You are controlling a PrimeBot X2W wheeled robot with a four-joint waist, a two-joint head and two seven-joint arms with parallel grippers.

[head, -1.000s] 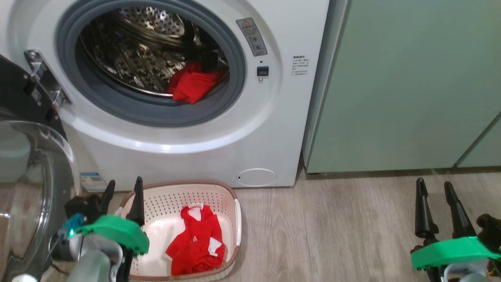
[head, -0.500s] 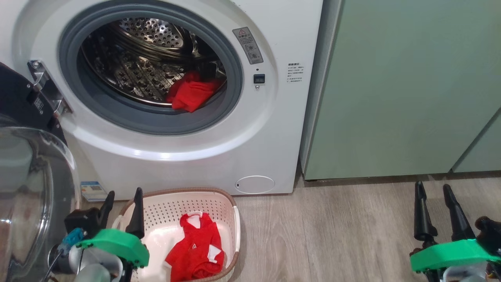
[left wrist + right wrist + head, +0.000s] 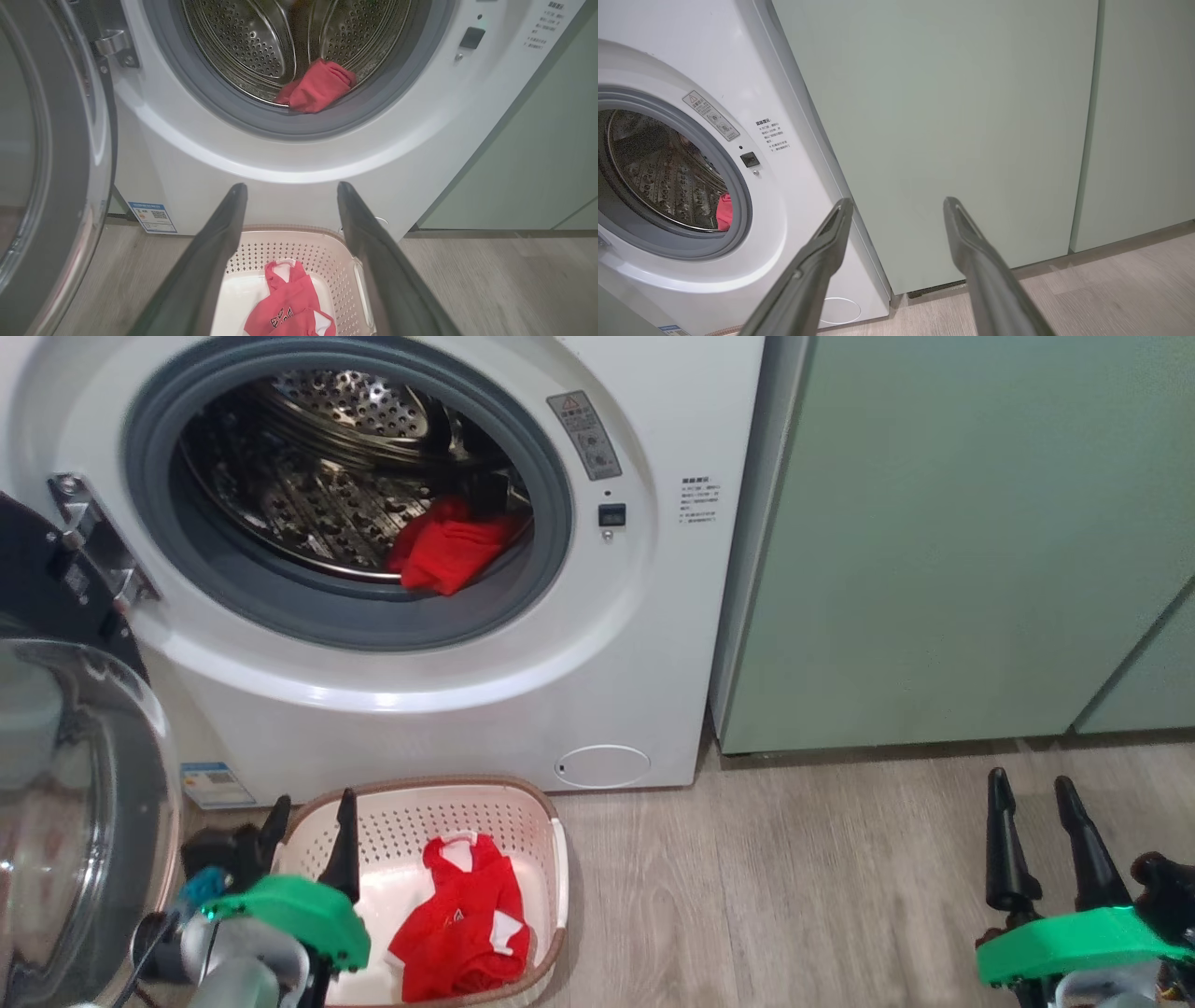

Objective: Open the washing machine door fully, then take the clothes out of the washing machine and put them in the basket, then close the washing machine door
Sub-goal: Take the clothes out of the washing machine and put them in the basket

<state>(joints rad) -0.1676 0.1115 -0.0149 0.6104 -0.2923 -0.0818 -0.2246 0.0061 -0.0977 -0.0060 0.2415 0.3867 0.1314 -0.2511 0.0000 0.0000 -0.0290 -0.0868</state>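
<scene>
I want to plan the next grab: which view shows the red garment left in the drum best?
The left wrist view: the red garment lies whole at the drum's front lip. The head view shows it smaller, from above. The right wrist view catches just a red sliver behind the gasket.

place: home laundry corner
appliance: white front-loading washing machine, upper left
fittings: pale green cabinets, right
underfoot: grey wood-look floor, bottom
extras: perforated basket, lower left
</scene>
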